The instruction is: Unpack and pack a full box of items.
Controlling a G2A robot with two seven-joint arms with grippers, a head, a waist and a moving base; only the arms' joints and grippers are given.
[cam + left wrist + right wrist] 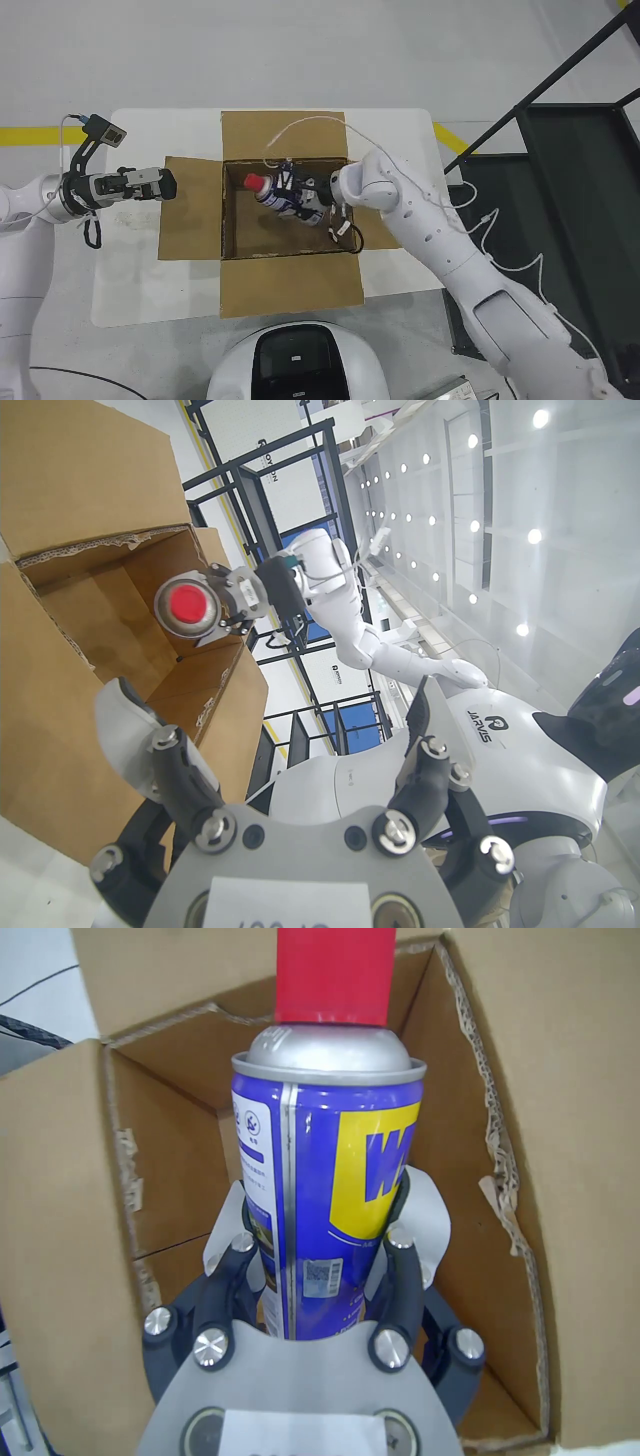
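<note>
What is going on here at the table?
The right gripper holds a red-capped blue spray can sideways inside the open cardboard box, its jaws closed on the can's lower body. The left gripper is beside the box, jaws open, holding nothing.

A blue and yellow spray can (pixel 287 198) with a red cap is held sideways inside the open cardboard box (pixel 290 282).

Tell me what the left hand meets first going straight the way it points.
Likely the red-capped spray can or the right hand holding it. Height is unclear.
</note>
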